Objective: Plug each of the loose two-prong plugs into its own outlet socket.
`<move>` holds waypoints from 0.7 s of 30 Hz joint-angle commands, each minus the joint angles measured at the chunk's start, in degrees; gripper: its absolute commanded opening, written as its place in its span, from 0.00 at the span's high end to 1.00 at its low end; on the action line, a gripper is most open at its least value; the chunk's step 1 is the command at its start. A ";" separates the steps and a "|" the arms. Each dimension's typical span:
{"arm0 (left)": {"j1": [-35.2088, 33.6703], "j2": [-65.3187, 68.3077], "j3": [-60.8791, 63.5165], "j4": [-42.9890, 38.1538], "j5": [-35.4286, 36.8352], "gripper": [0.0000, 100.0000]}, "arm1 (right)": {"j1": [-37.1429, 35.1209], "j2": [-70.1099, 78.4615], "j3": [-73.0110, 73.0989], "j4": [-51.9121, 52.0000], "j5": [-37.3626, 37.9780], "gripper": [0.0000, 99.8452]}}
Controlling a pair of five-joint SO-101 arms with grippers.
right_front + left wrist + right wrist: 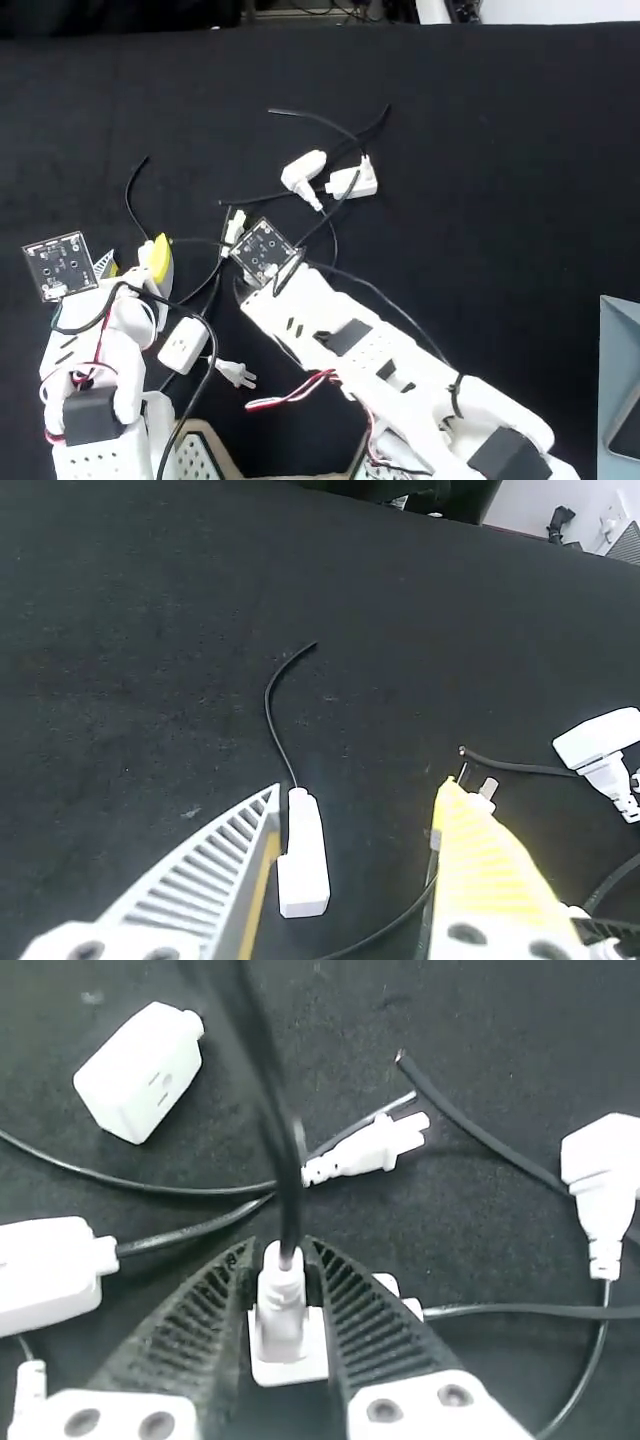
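Right pincer (280,1252) is clamped shut on a white plug (279,1295). The plug is stood upright on a white outlet block (290,1360), with its black cord (275,1110) run up between the fingers. Whether the prongs are fully seated can't be told. From above, that pincer (262,250) is found around the middle of the counter (500,150), on the arm coming in from the near right. A loose two-prong plug (365,1150) is laid flat just past the fingertips, prongs bare and stuck into nothing.

Left pincer (360,790) is held partly open, with one white finger (240,830) and one yellow finger (480,860). A small white connector (303,855) is laid flat on the counter between them, right beside the white finger and apart from the yellow one. A thin black lead (272,705) is curled away from it.

More stuff is scattered around. A boxy socket (183,345) is parked at the near left next to the left arm, with another two-prong plug (235,373) just to its right, unplugged. Farther back, a white socket with a plug (303,168) already in it and another far socket (352,183) are lying side by side.
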 commanded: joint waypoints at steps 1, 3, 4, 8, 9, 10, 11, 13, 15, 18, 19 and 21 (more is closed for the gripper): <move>0.04 -0.35 -2.42 -1.05 0.00 0.75 | 0.53 -0.04 -0.22 -1.14 -0.44 0.99; 0.04 -0.35 -2.33 -1.05 0.00 0.75 | 0.70 -0.57 -0.31 -1.14 -0.44 0.99; 0.13 -0.35 -2.33 -1.05 0.00 0.75 | 0.70 -1.01 -0.40 -1.14 -0.44 0.99; 3.91 -0.35 -2.07 -1.05 0.00 0.75 | 0.35 -7.25 0.31 -0.26 -0.44 0.99; 5.23 -0.35 -1.98 -1.05 0.00 0.75 | 0.00 -9.45 0.57 0.88 -0.44 0.99; 6.29 -0.35 -1.98 -1.05 0.00 0.75 | -0.44 -11.74 0.84 2.37 -0.44 0.99; 7.16 -0.35 -1.98 -1.05 0.00 0.75 | -0.79 -14.11 1.10 4.13 -0.44 0.99; 8.84 -0.09 -1.89 -1.05 0.00 0.75 | -2.37 -18.59 1.19 8.26 -0.44 0.99; 10.51 0.09 -1.89 -1.05 -0.09 0.75 | -4.13 -22.90 1.19 12.22 -0.70 0.99; 13.85 -0.26 -1.01 -1.05 -0.35 0.75 | -6.42 -27.82 1.27 16.44 -2.99 0.99; 15.34 -0.26 -0.66 -1.05 -1.58 0.75 | -6.95 -29.05 1.27 17.58 -3.16 0.99; 18.15 -0.26 -0.40 -0.70 -4.31 0.75 | -7.38 -30.37 1.27 19.25 -3.25 0.99</move>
